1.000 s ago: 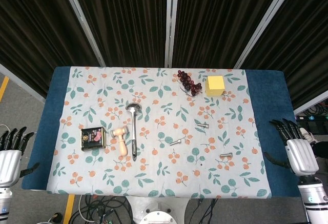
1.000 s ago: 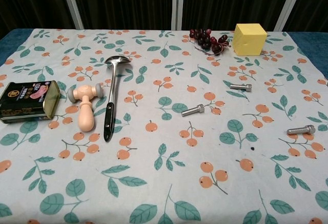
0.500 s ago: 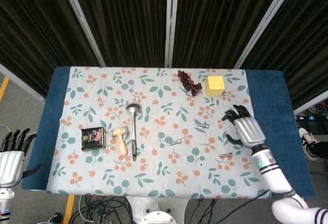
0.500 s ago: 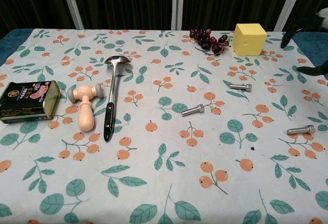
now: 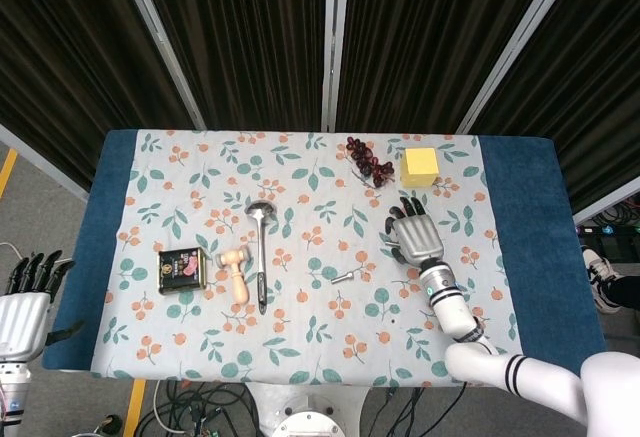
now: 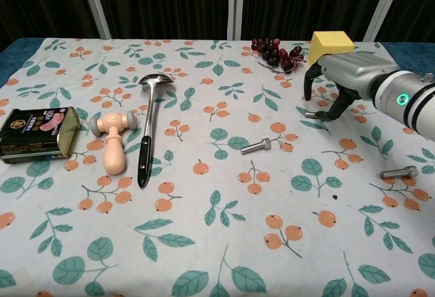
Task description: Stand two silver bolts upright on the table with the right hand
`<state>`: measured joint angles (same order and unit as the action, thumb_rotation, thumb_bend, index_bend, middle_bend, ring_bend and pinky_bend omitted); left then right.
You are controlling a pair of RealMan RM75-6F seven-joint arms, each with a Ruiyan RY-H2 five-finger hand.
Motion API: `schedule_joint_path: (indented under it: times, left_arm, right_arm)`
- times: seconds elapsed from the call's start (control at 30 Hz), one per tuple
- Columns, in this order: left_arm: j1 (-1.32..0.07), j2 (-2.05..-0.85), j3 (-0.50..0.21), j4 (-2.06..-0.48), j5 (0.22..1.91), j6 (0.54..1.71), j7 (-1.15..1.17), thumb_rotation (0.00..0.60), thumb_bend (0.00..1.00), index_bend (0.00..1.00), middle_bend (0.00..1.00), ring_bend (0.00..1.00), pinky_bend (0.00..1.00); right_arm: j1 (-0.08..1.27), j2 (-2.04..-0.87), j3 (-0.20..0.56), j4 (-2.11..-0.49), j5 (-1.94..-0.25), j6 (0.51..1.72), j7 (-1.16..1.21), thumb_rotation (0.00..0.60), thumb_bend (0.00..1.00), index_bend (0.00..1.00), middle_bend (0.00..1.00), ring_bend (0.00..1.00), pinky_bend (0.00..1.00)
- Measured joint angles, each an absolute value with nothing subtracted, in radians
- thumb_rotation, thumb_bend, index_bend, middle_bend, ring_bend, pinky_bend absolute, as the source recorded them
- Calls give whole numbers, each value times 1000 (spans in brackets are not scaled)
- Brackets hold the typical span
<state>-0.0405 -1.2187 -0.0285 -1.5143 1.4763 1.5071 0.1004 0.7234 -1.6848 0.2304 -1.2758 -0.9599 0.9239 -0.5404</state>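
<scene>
Three silver bolts lie on their sides on the floral cloth. The middle bolt (image 6: 255, 146) is also plain in the head view, middle bolt (image 5: 343, 277). Near the right edge lies another bolt (image 6: 399, 172). The far bolt (image 6: 310, 115) shows only its tip, because my right hand (image 6: 334, 83) hovers just over it with fingers spread and curved downward, holding nothing. In the head view my right hand (image 5: 415, 235) covers that bolt. Past the table's left edge my left hand (image 5: 25, 295) hangs with fingers extended and nothing in it.
A ladle (image 6: 146, 127), a small wooden mallet (image 6: 113, 137) and a tin can (image 6: 35, 132) lie on the left half. Dark grapes (image 6: 275, 52) and a yellow block (image 6: 329, 40) sit at the back right, just behind my right hand.
My right hand has swung in from the table's right edge toward the left, to just above the far bolt. The bolts and my left hand have not moved.
</scene>
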Motion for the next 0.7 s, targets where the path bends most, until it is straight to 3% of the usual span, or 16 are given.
schedule_joint_path:
  times: [0.7]
  left_arm:
    - [-33,-1227,-26,-1497,1476,1513,78,600,0,168,56,6,0]
  right_arm:
    - [758,-1737,222,-1195,-885,893,-539,600,341,542,218,0,0]
